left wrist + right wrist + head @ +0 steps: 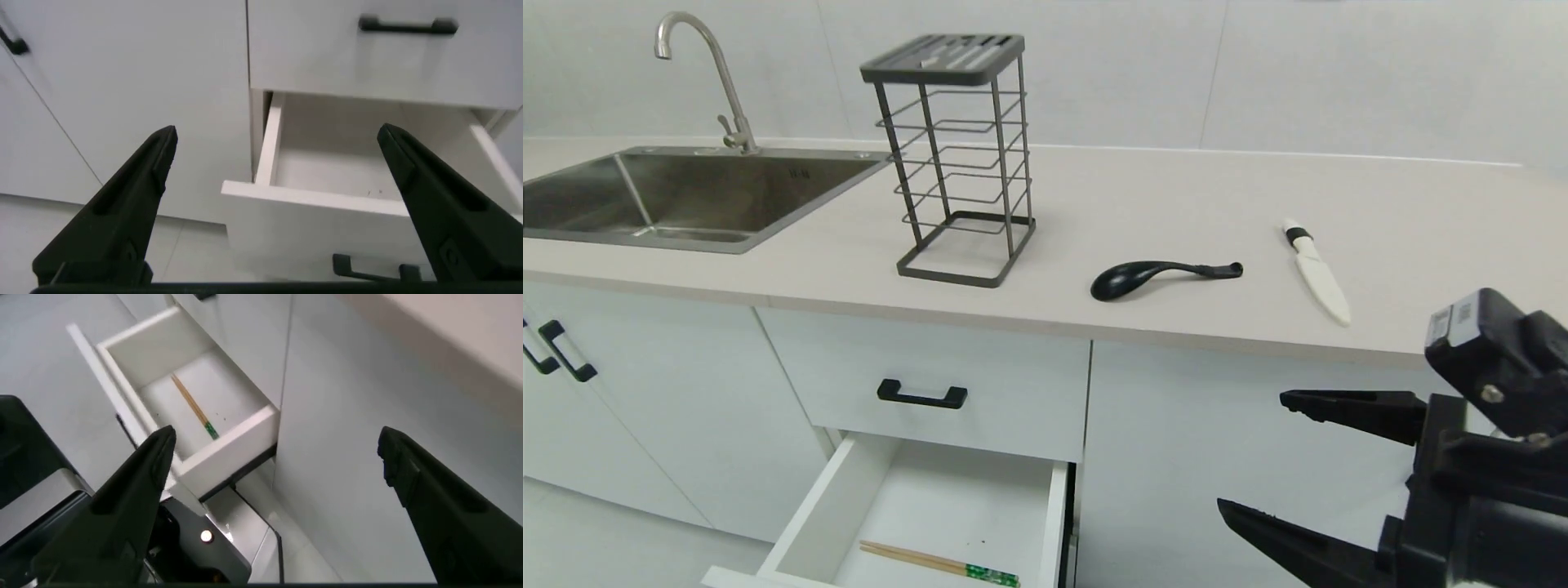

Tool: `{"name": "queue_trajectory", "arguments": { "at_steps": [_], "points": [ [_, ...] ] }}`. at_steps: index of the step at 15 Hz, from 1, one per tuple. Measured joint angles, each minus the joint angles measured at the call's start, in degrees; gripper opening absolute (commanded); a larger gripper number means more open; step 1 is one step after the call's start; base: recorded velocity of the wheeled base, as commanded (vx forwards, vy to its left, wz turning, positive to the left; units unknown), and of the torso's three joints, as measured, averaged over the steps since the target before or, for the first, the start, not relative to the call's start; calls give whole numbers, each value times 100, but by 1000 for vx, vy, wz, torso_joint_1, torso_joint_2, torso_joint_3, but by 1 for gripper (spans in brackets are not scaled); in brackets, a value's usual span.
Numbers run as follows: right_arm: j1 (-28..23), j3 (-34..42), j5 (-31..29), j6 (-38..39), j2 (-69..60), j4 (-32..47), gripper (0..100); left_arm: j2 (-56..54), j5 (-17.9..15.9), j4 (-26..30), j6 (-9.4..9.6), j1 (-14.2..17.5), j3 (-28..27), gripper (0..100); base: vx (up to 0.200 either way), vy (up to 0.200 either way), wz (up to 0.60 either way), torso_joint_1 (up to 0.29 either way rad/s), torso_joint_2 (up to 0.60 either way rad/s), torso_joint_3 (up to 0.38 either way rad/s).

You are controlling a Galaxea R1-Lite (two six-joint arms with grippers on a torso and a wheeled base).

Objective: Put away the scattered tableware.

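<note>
Beige countertop (1176, 192), steel sink (752, 184), open drawer (947, 498)

I see a plain white wall (1258, 73) with thin seams behind a pale surface (1160, 188) that runs the width of the head view. A steel sink (637, 238) is set into it at the left, with a curved tap (727, 86) at its back edge. Below are white cabinets (670, 392) with black handles (922, 396); one low drawer (931, 506) stands open. The floor (588, 539) is pale grey, and the light is soft and even.

On the surface (1176, 204) the rack (956, 163) stands right of the sink (686, 196), with the spoon (1125, 280) then the knife (1316, 273) farther right, while chopsticks (939, 563) lie in the open drawer (805, 523) below.
</note>
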Motion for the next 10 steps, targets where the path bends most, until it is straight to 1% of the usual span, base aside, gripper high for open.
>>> {"name": "queue_trajectory", "arguments": {
  "at_steps": [3, 6, 7, 8, 10],
  "points": [
    [90, -91, 4, 4, 41, 5, 100, 0, 2, 12, 0, 0, 0, 100, 0, 0, 0, 245, -494, -212],
    [101, -240, 11, 6, 197, 11, 100, 0, 2, 15, 0, 0, 0, 100, 0, 0, 0, 93, -481, -220],
    [99, -289, 26, 9, 263, 16, 100, 0, 0, 10, -2, 0, 0, 100, 0, 0, 0, 232, -500, -222],
    [41, -350, 23, 11, 324, 16, 100, 0, 0, 10, 0, 0, 0, 100, 0, 0, 0, 398, -491, -217],
    [-94, -614, 20, 9, 479, 427, 100, 0, 0, 10, 0, 0, 0, 100, 0, 0, 0, 390, -481, -249]
  ]
}}
